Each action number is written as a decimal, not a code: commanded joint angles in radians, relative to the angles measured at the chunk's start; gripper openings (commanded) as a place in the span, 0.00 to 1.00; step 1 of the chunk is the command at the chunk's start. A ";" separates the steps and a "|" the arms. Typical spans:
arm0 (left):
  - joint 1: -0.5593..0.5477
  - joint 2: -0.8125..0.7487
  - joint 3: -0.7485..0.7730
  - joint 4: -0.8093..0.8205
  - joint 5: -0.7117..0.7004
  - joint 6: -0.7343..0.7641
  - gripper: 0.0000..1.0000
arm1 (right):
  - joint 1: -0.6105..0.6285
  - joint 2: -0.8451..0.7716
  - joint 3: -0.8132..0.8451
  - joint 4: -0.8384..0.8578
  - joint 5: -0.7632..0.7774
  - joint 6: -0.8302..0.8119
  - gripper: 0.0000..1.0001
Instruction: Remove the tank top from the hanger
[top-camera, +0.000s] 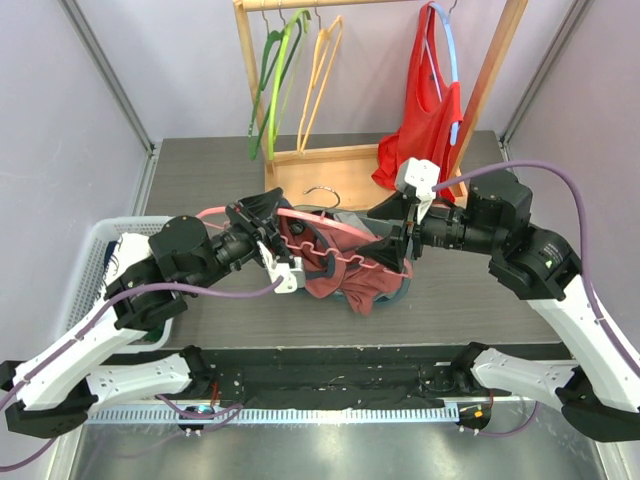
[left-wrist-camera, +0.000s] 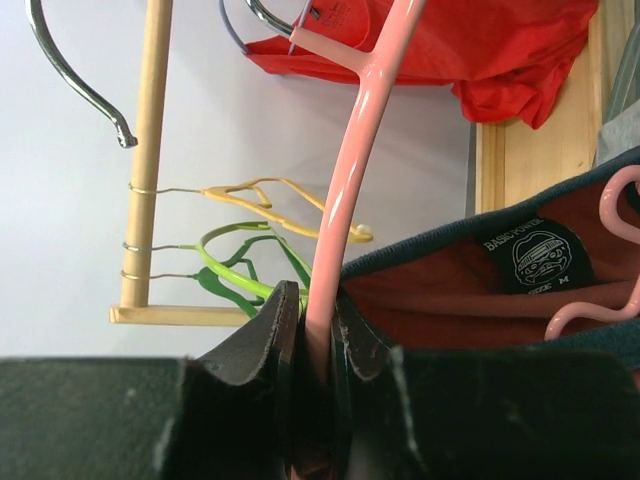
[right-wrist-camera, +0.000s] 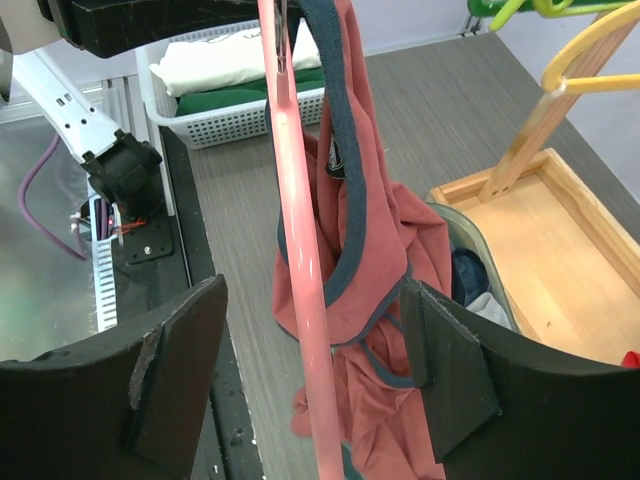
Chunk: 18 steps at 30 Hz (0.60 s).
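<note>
Item 1. Left pincer (left-wrist-camera: 318, 310): I read it as clamped narrow on the thin pink plastic hanger (left-wrist-camera: 350, 170), with both dark pads pressed against the bar near one end.

Item 2. Right pincer (right-wrist-camera: 312, 290): it stands wide. In my right wrist view the hanger bar (right-wrist-camera: 300, 260) and one strap run down between the two fingers (right-wrist-camera: 185, 360), and neither finger touches them.

Item 3. Rust-red tank top (top-camera: 335, 275) with dark blue-grey trim: it is on the pink hanger, mid-table between the two arms and just in front of the rack's tray. Only the strap by the left pincer is looped over the bar and the body hangs bunched below. I cannot tell whether its lower folds touch the table. A black neck label shows in the left wrist view.

Item 4. Grey wood-grain table (top-camera: 200, 170).

Item 5. Pale wooden clothes rack (top-camera: 490, 80) at the far edge. It carries green wire hangers (top-camera: 272, 80), a yellow hanger (top-camera: 322, 65) and a bright red garment (top-camera: 425, 130).

Item 6. White slatted plastic basket (top-camera: 95, 250) at the table's left side, with folded cloth inside.
</note>
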<state>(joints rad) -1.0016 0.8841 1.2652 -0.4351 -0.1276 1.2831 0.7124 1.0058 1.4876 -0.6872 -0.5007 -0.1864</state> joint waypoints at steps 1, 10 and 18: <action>-0.011 -0.028 -0.009 0.154 0.023 0.082 0.00 | -0.001 -0.036 -0.036 -0.006 -0.012 -0.004 0.76; -0.028 0.006 0.036 0.168 0.003 0.078 0.00 | -0.004 -0.055 -0.090 -0.012 -0.006 0.005 0.66; -0.035 0.026 0.051 0.180 -0.004 0.068 0.00 | -0.005 -0.068 -0.113 -0.012 -0.009 0.007 0.29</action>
<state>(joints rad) -1.0286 0.9123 1.2564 -0.3851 -0.1234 1.3491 0.7113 0.9615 1.3808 -0.7246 -0.5003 -0.1822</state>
